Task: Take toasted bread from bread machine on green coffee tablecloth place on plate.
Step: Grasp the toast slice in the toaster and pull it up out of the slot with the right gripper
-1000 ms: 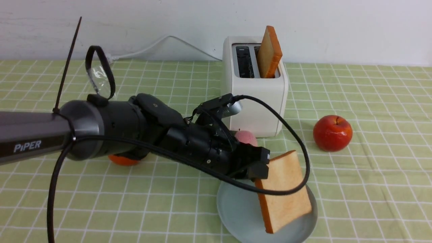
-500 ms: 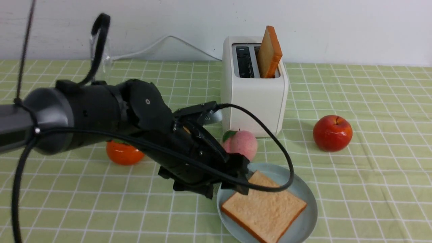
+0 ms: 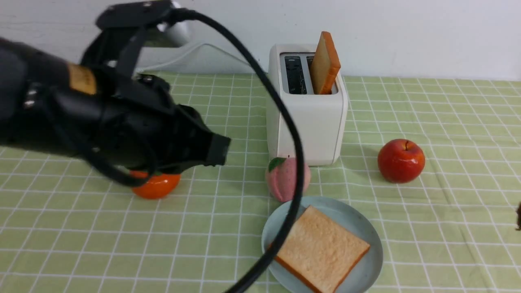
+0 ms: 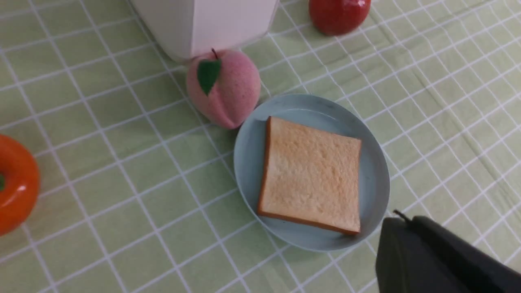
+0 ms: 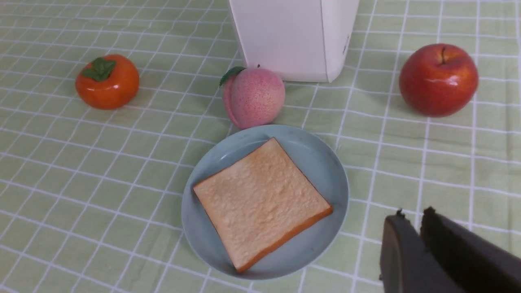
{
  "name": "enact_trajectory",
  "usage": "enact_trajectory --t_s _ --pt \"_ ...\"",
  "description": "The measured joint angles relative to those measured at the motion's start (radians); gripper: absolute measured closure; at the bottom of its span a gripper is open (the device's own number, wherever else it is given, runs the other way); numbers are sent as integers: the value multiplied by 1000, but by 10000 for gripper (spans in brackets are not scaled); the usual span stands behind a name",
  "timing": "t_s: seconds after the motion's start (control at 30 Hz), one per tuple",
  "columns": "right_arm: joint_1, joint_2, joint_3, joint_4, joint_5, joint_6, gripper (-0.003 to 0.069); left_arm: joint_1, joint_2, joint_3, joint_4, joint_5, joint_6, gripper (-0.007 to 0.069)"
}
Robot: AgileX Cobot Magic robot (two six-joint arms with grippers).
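One slice of toasted bread [image 3: 321, 248] lies flat on the pale blue-grey plate [image 3: 362, 228], with nothing holding it. It also shows in the left wrist view [image 4: 311, 175] and the right wrist view [image 5: 260, 199]. The second slice [image 3: 325, 61] stands tilted in the right slot of the white bread machine [image 3: 305, 122]; the left slot is empty. My left gripper [image 3: 222, 150] is raised left of the toaster, shut and empty [image 4: 403, 219]. My right gripper [image 5: 411, 213] is shut and empty, off the plate's right side. The green tablecloth [image 3: 447, 122] covers the table.
A pink peach [image 3: 285, 179] sits between toaster and plate, touching the plate's rim. A red apple [image 3: 401, 160] is right of the toaster. An orange persimmon [image 3: 156, 185] lies under my left arm. The left arm's black cable [image 3: 285, 228] hangs across the plate's left side.
My left gripper let go of the slice, which now lies flat on the plate. The left arm has risen and drawn back to the left, and its jaws have closed.
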Motion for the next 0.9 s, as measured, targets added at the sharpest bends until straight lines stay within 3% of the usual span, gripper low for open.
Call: enact_trajectory --t_s 0.33,0.57,0.7,0.73,0.77,0.87,0.9 --pt "50 436 -175 280 -133 -256 585 0 -380 444 19 -234 -9 638" --pt "116 783 -482 289 -187 -297 541 0 -603 693 -13 -379 0 638" --pt "116 917 -669 289 -193 -298 431 0 -648 748 -9 -443 7 638" --pt "116 965 -741 288 -193 -298 356 0 -651 754 -9 -469 10 638" --pt "117 979 -761 288 -196 -298 336 0 -651 755 -9 -477 10 638" --pt "115 1104 -910 276 -240 -298 183 0 -651 755 -9 -534 11 638" --pt "114 1112 -917 276 -243 -298 183 0 -651 755 -9 -534 11 638"
